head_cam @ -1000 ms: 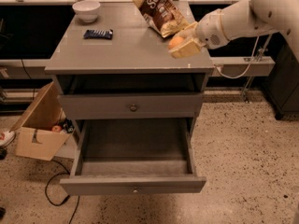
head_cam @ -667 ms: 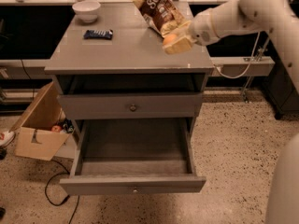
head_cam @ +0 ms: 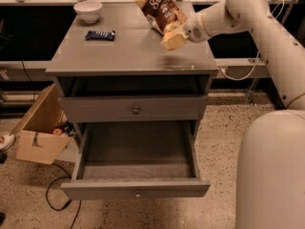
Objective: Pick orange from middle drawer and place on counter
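Observation:
My gripper [head_cam: 172,39] hangs just above the counter [head_cam: 119,51], over its right middle part and in front of a brown chip bag [head_cam: 159,8]. Its tip is a pale yellowish lump with a faint shadow on the counter below it. I cannot make out the orange as a separate thing: it is not on the counter and not in the drawer. The middle drawer [head_cam: 136,187] is pulled fully out at the bottom, and its plain grey inside is bare.
A white bowl [head_cam: 88,9] and a dark blue wrapped bar [head_cam: 100,35] lie on the counter's back left. The shut upper drawer front [head_cam: 136,109] has a round knob. A cardboard box [head_cam: 40,128] stands on the floor at left, with cables beside it. My own white arm [head_cam: 267,42] fills the right side.
My gripper has moved left, from the counter's right edge inward over its top, staying in front of the chip bag. The drawer has not moved.

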